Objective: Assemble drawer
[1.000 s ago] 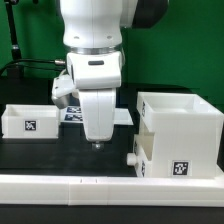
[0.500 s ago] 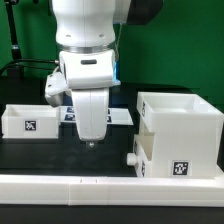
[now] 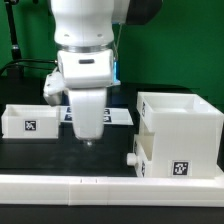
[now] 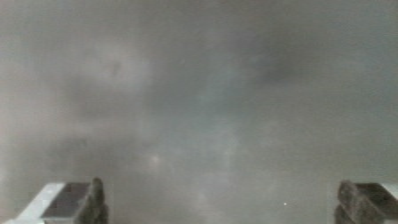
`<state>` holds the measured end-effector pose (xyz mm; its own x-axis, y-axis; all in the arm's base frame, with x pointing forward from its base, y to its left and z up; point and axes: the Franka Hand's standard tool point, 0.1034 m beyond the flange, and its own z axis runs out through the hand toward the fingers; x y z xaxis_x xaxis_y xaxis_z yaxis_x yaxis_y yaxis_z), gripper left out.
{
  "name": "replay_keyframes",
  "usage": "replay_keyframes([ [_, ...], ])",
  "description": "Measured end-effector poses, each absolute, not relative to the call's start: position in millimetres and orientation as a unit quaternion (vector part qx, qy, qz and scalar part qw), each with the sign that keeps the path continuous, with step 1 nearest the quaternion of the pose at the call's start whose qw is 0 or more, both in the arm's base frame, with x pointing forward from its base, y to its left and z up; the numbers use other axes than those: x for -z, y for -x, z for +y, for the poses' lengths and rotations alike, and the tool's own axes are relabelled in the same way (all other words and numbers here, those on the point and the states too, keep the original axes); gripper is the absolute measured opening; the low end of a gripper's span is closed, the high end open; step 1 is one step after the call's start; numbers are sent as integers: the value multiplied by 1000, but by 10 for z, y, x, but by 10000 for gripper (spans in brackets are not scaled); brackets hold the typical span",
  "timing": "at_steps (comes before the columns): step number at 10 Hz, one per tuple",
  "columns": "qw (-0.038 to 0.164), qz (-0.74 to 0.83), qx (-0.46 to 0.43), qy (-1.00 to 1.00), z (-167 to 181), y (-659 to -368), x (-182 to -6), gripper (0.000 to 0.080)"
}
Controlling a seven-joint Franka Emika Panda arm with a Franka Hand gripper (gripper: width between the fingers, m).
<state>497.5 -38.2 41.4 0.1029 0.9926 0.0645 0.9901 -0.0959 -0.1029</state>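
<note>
At the exterior view's left, a shallow white tray (image 3: 28,120) with a square tag on its front sits on the dark table (image 3: 50,155). Behind it, and partly hidden by the arm, the marker board (image 3: 120,117) lies flat.

In the middle, the arm (image 3: 85,40) stands nearly vertical with its wrist pointing straight down. The gripper (image 3: 90,141) hangs just above the table, between the tray and the housing and touching neither. In the wrist view, the gripper (image 4: 221,195) has its fingers (image 4: 71,200) spread wide, with nothing between them over a blurred grey surface.

At the right stands the tall open housing (image 3: 185,125), tagged low on its front. A second tray (image 3: 145,148) is set in its side, with the knob (image 3: 133,158) pointing toward the arm.

A long white rail (image 3: 100,186) runs along the front edge.
</note>
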Motion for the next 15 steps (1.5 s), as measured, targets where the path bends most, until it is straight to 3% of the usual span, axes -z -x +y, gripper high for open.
replay_keyframes([
  [3, 37, -550, -14, 834, -495, -4806, -744, 649],
  [4, 32, -528, -7, 849, -514, -4826, -757, 649],
  [9, 30, -380, -11, 924, -503, -4818, -736, 649],
  [11, 15, -233, 4, 972, -536, -4555, -681, 649],
  [15, 21, -86, -10, 996, -565, -4192, -535, 649],
])
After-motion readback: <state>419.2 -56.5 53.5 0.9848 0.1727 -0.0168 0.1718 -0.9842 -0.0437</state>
